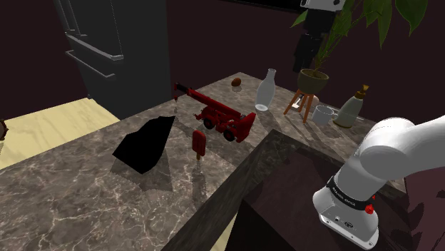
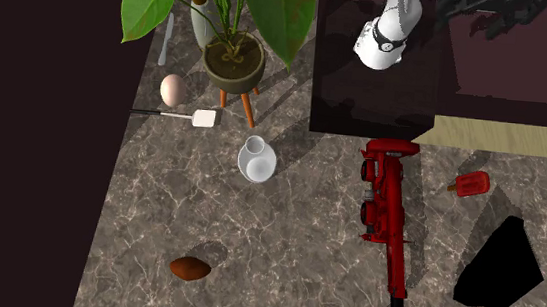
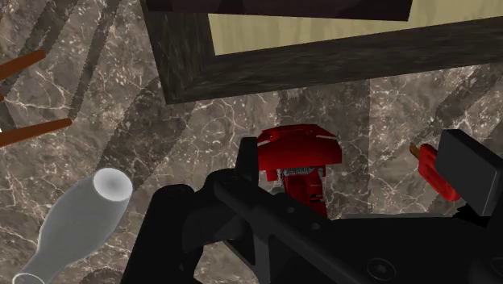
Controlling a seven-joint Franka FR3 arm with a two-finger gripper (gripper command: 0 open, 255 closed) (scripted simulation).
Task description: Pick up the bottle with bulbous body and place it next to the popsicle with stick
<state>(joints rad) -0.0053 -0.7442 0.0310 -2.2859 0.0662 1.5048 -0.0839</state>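
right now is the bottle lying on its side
No, the bottle stands upright on the marble counter.

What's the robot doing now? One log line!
stage: pre-grasp | gripper: open, empty | bottle: upright, untouched | popsicle: near red crane

Setting: domestic kitchen. Evidence:
- dark veined stone counter running the length of the room
- tall dark refrigerator with bar handles behind it
- pale wood floor
- household items on the counter: white mug, egg, spatula and potted plant on a wooden stand
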